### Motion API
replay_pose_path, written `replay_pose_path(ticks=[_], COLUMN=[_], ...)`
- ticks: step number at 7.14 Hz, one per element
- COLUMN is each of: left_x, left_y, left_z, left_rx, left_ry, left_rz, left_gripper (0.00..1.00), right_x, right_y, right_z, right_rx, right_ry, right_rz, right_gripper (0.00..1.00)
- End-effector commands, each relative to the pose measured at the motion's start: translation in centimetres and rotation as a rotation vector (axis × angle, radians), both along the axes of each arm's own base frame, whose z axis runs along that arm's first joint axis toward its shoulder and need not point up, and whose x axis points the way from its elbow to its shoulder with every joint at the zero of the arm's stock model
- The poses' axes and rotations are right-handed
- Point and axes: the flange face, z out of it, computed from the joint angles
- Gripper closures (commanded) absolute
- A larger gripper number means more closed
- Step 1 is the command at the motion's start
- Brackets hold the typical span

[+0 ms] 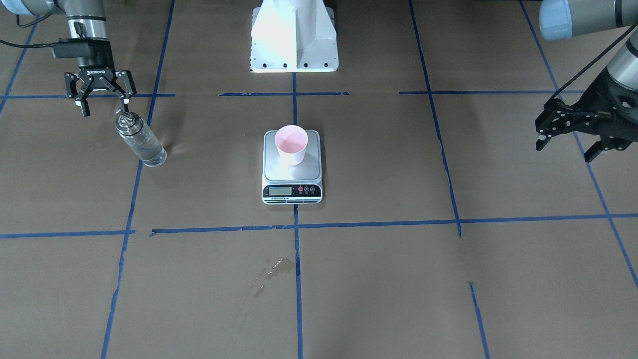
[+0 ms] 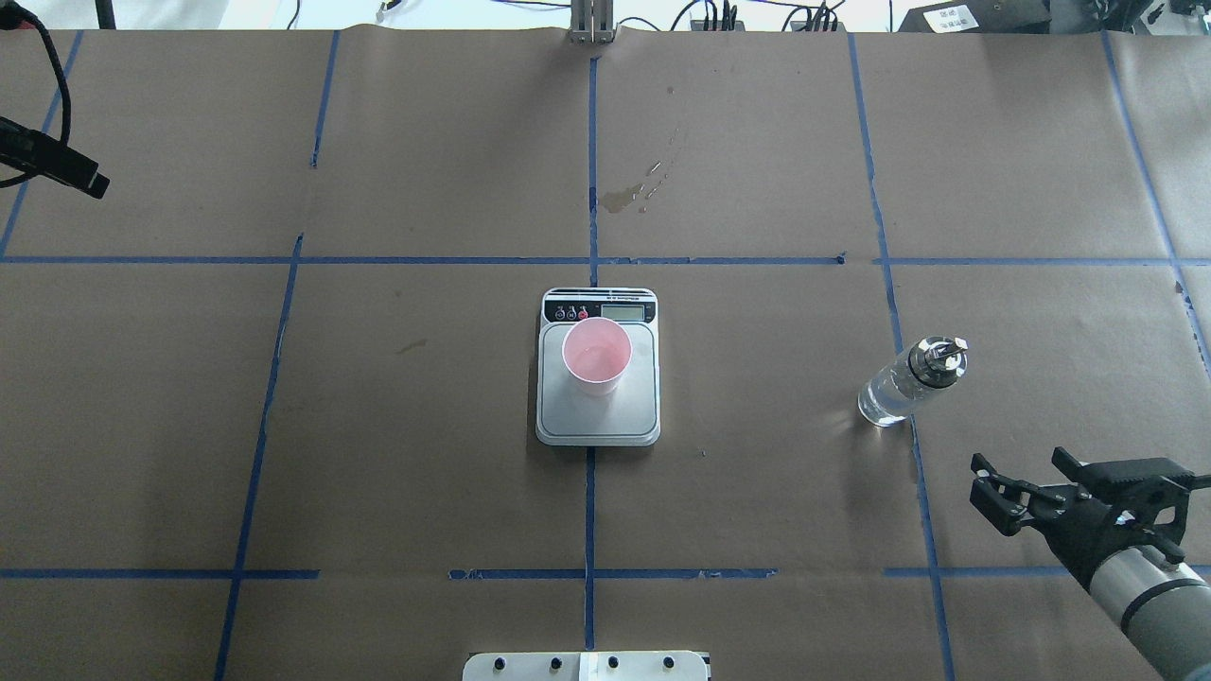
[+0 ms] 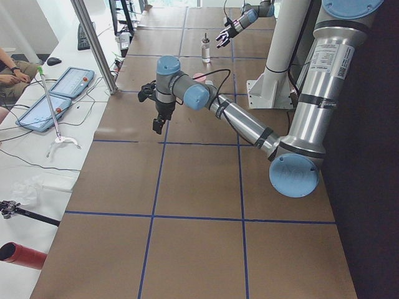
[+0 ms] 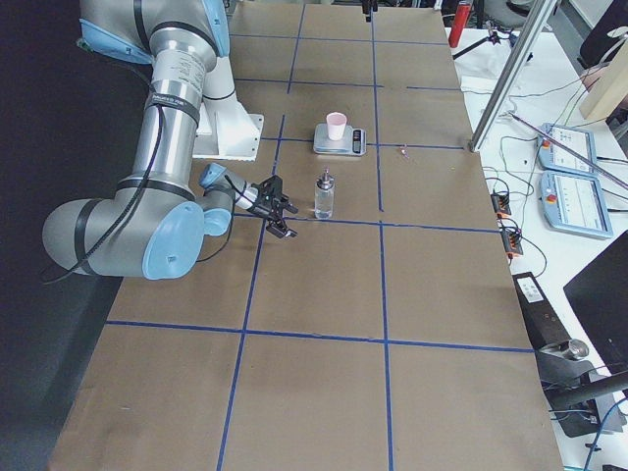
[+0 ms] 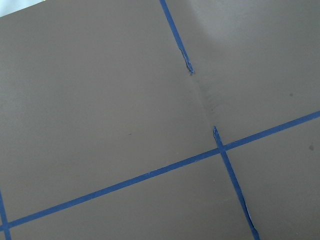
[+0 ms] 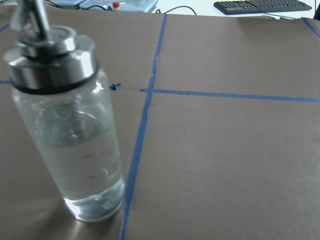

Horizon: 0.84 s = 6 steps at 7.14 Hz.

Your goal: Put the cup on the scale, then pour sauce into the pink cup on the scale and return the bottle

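Note:
The cup (image 1: 291,144), white outside and pink inside, stands upright on the scale (image 1: 292,174) at the table's middle; it also shows from overhead (image 2: 596,355) on the steel platform (image 2: 598,421). The bottle (image 1: 141,142) stands upright on the table, with clear sauce (image 6: 75,165) in its lower half. My right gripper (image 1: 104,107) hangs open and empty just behind the bottle (image 2: 908,383), apart from it. My left gripper (image 1: 565,149) is open and empty at the far side of the table, well away from the scale.
A spill stain (image 1: 279,267) marks the paper in front of the scale. The white robot base (image 1: 294,37) sits behind the scale. Blue tape lines grid the brown paper. A side bench holds tablets (image 3: 59,93), and a person's arm (image 3: 9,68) rests there.

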Motion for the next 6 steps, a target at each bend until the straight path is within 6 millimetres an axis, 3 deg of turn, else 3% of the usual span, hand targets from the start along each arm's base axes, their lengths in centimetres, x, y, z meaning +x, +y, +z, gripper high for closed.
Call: replay_pose_path(ticks=[1,3,5,6], left_x=[0.1,0.4,0.5,0.7], left_y=[-0.3,-0.5,-0.9,-1.2], left_z=[0.1,0.6,2.2,3.8], left_rx=[-0.003,-0.006,0.003,0.002], left_ry=[-0.001,-0.007,-0.025,-0.011], left_rz=[0.000,0.009,0.051,0.114], left_gripper=[0.06,0.06,0.06,0.06], right_x=[3.1,6.7,9.9,12.9], right_y=[-1.0,-5.0,-8.9,-11.2], right_z=[2.6,5.3,4.7,5.1], right_rx=[-0.022,-0.118,-0.144,-0.200], right_ry=[0.072,0.095,0.095,0.086], right_rz=[-0.086,-0.189,-0.275,-0.322], right_gripper=[0.00,0.00,0.00,0.00])
